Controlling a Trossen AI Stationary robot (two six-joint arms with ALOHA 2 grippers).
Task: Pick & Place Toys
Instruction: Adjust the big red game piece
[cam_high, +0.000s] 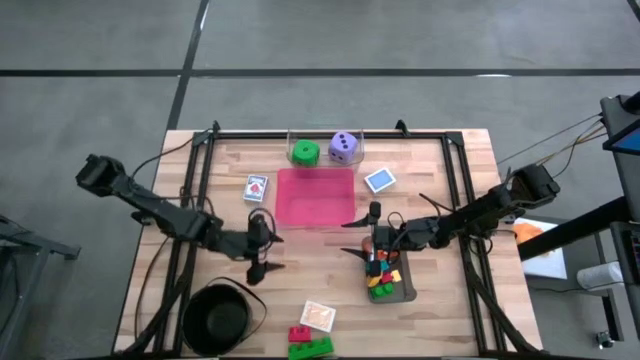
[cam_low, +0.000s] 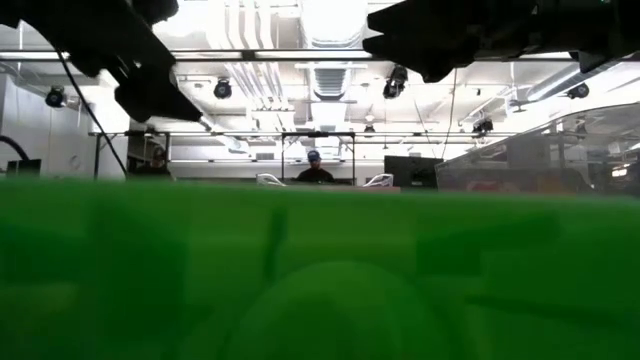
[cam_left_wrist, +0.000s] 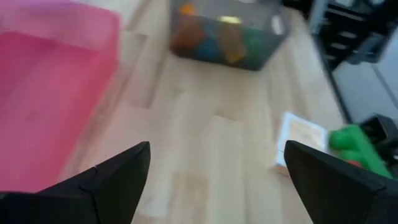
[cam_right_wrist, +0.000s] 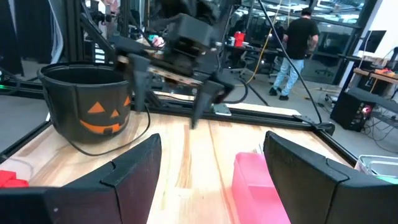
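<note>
1. Where the table (cam_high: 440, 300) meets its near edge, a green brick (cam_high: 310, 347) and a red brick (cam_high: 299, 333) lie together, with an orange card (cam_high: 318, 316) just behind them and a black bowl (cam_high: 220, 318) towards the near left corner.
2. Right of the centre, a grey tray (cam_high: 405, 290) holds mixed bricks (cam_high: 382, 280): red, yellow, blue and green.
3. Over that tray's far end hangs the right gripper (cam_high: 362, 232), fingers spread wide, nothing between them.
4. Left of the centre, the left gripper (cam_high: 264, 254) is above bare wood with its fingers wide apart and empty.
5. Between the two grippers and slightly farther back lies a pink tray (cam_high: 315, 197). A blue card (cam_high: 256, 188) lies just beside its left side; another blue card (cam_high: 379, 180) lies off its far right corner.
6. At the far edge, a clear tray (cam_high: 324, 135) holds a green die (cam_high: 305, 153) and a purple die (cam_high: 344, 147) side by side.
7. Beyond the table, a person (cam_right_wrist: 293, 46) stands in the room.
</note>
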